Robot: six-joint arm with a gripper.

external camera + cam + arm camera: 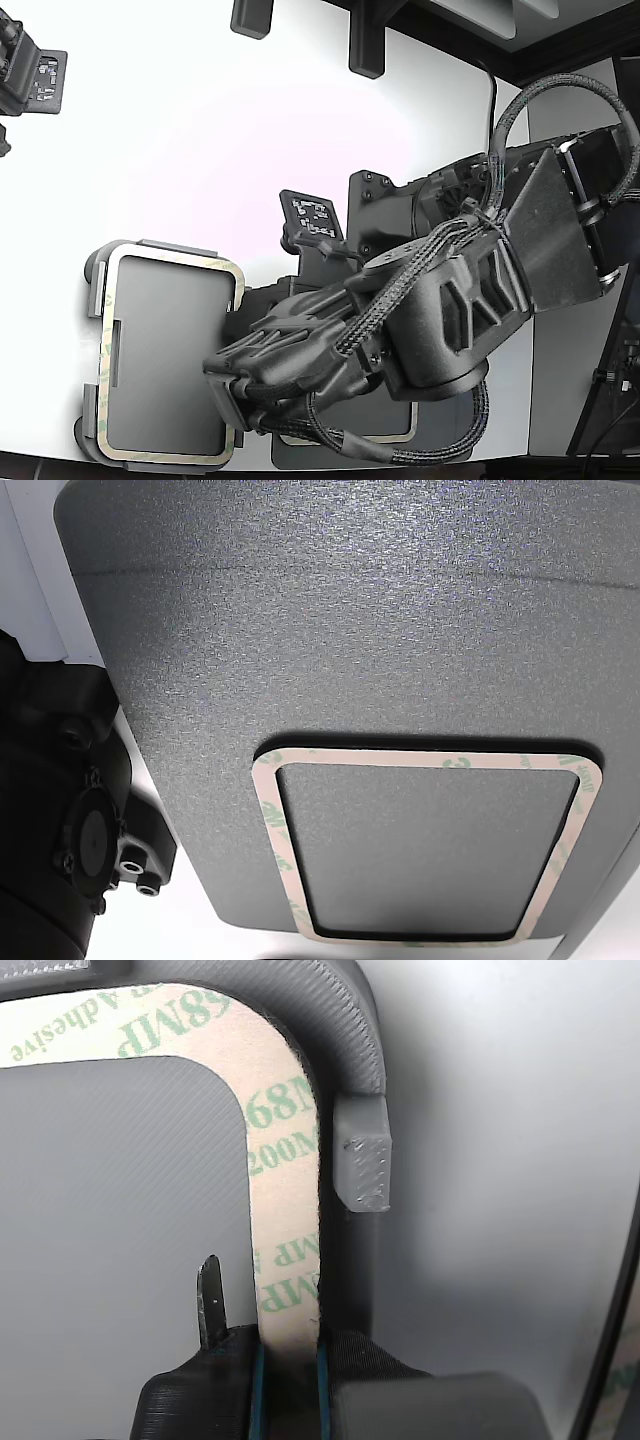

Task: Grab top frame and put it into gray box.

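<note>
pincer clamped on the frame at the tray's edge

pincer (288,1345) fingers are closed on one long side of the top frame (285,1190), the tan strip running between the two dark tips in the wrist view. green lettering shows on the strip. the frame lies inside the gray box (345,1030), its rounded corner tucked just inside the box's curved wall, and a raised edge tab (362,1160) stands just beside the strip, on the far side from the frame's open middle. beyond the tab is bare white tabletop (500,1160).

in the exterior view the top frame (170,262) sits within the rim of the gray box (92,300) at the lower part of the exterior view's left, the box floor showing through the open middle. the black arm (450,300) reaches in from the exterior view's right and covers the frame's near side; the pincer (222,385) meets the frame there. wide open tabletop (200,120) lies above the box in that view.

the other view shows a look-alike tan frame (265,810) lying flat on a darker gray mat (350,620), its middle open to the mat, with white tabletop showing at the mat's edge.
</note>
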